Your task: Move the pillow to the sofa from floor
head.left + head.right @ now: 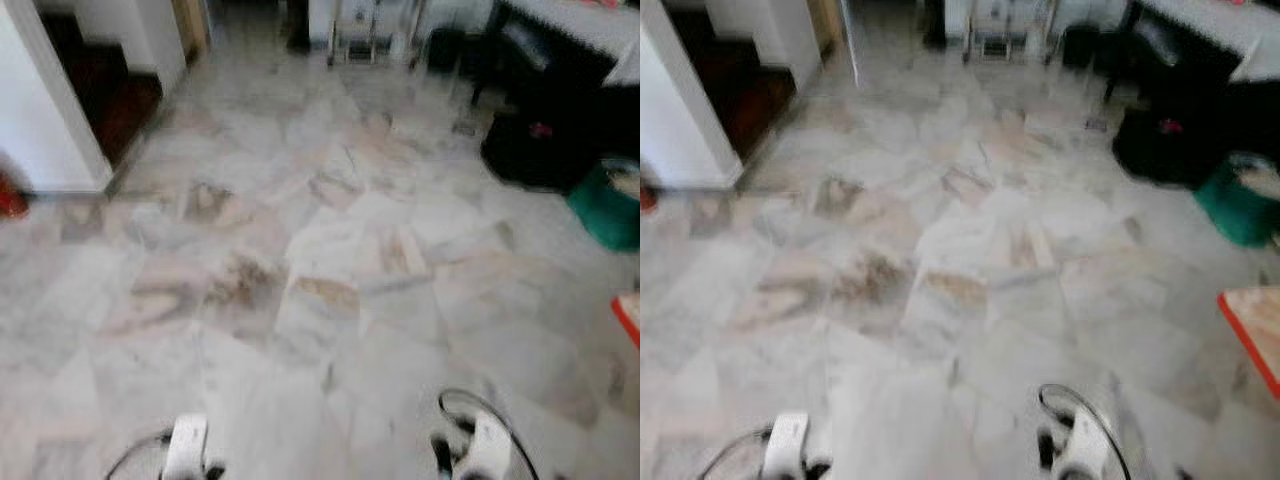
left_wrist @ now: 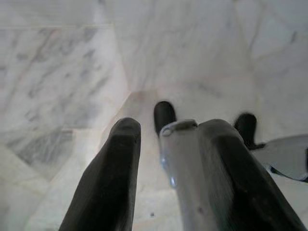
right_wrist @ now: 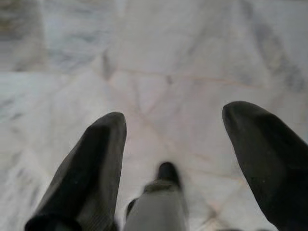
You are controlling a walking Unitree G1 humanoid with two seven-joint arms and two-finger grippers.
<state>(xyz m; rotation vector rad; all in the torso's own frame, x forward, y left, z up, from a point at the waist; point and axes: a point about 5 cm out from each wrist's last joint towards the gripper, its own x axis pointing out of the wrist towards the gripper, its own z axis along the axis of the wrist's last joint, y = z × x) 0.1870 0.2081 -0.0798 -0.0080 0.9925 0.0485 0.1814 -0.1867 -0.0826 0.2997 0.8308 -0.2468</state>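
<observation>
Robot crossed a blurred marble floor (image 1: 330, 300), pillow and sofa not yet found

Both arms hung low; the right gripper (image 3: 175, 144) pointed at bare tile with its fingers spread wide and nothing between them, and the left gripper (image 2: 149, 144) held its fingers slightly apart, also empty. A green tub (image 1: 610, 205) and dark furniture (image 1: 560, 90) stood to the right. Judged from this, the step was searching: slower walking and a steadier head would have sharpened the view
</observation>
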